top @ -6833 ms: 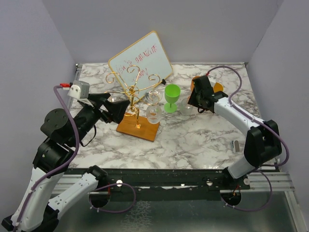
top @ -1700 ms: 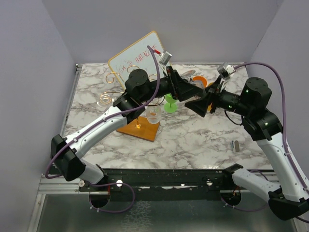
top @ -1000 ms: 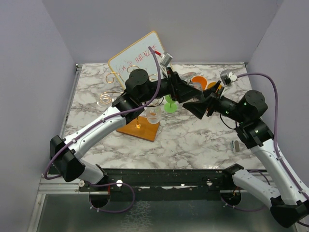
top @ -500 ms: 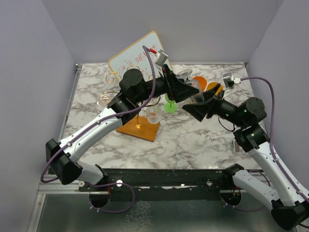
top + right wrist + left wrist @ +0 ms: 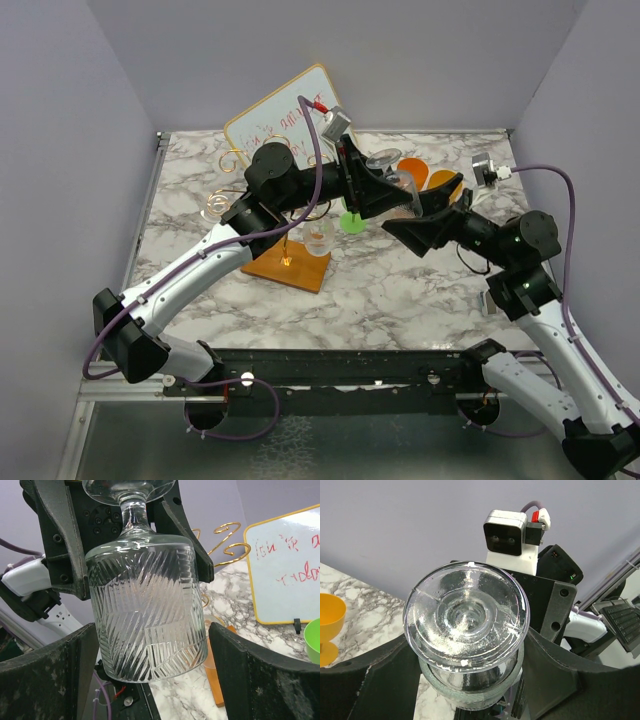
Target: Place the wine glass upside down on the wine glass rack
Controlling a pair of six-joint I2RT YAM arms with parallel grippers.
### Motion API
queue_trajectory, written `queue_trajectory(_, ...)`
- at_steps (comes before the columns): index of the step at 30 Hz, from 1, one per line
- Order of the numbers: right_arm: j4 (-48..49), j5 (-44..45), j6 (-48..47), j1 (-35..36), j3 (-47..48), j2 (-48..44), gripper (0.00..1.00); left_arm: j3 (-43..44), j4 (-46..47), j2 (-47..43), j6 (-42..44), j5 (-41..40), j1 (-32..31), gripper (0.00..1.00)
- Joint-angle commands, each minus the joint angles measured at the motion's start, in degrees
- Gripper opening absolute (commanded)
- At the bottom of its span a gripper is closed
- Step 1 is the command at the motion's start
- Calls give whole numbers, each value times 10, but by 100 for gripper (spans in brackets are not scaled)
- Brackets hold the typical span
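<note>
Right fingers (image 5: pixel 40 680) have just spread clear of the glass (image 5: pixel 147 620); left fingers (image 5: pixel 370 685) alone grip it, so handover isn't done yet; right grip next.

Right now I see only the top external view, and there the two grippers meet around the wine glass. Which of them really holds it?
Observer: The left gripper. In the right wrist view its fingers clamp the wine glass high on the bowl, near the stem.
Operator: And the other one?
Observer: The right gripper is open; its fingers stand on both sides of the bowl. Whether they touch it, I cannot tell.
Operator: Which end faces the left wrist camera?
Observer: The round foot, flat toward the lens.
</note>
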Motion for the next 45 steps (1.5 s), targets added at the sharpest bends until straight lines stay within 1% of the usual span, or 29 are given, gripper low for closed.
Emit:
queue_trajectory(1,22,-15,-2,0,8,8,91,3,41,-8,3,24,0,22)
queue_trajectory(5,30,-13,-11,0,4,10,85,2,41,-7,-1,32,0,22)
queue_trajectory(8,46,-19,-2,0,-1,12,83,1,41,-8,-1,37,0,22)
queue_trajectory(12,64,-28,11,0,-5,14,83,-3,41,-6,-1,40,0,22)
queue_trajectory(17,72,-38,22,0,-9,13,89,-6,41,-6,0,39,0,22)
queue_trajectory(20,70,-41,24,0,-8,14,86,-7,41,-6,1,39,0,22)
queue_trajectory(21,68,-41,24,0,-7,15,83,-7,41,-6,1,39,0,22)
queue_trajectory(23,67,-43,26,0,-6,18,71,-8,41,-6,0,40,0,22)
queue_trajectory(24,68,-45,26,0,-5,20,64,-8,41,-6,0,40,0,22)
queue_trajectory(26,69,-50,26,0,-4,24,45,-8,41,-7,-2,39,0,23)
queue_trajectory(28,70,-53,25,0,-4,26,29,-8,41,-10,-4,36,0,28)
queue_trajectory(29,74,-54,24,0,-5,26,22,-8,41,-12,-6,32,0,34)
queue_trajectory(32,102,-49,19,0,-19,17,5,-13,41,-23,-8,16,0,55)
queue_trajectory(33,116,-44,20,0,-26,13,1,-16,41,-27,-9,9,0,62)
queue_trajectory(34,135,-41,20,0,-33,9,1,-20,41,-32,-10,2,0,70)
queue_trajectory(36,167,-31,21,0,-46,5,1,-25,41,-41,-11,-11,0,81)
queue_trajectory(40,256,-29,35,0,-75,13,1,-38,40,-65,-8,-40,0,95)
queue_trajectory(42,298,-31,40,1,-83,22,1,-43,35,-80,-4,-57,0,98)
queue_trajectory(45,338,-40,39,2,-81,36,1,-38,7,-94,6,-81,0,99)
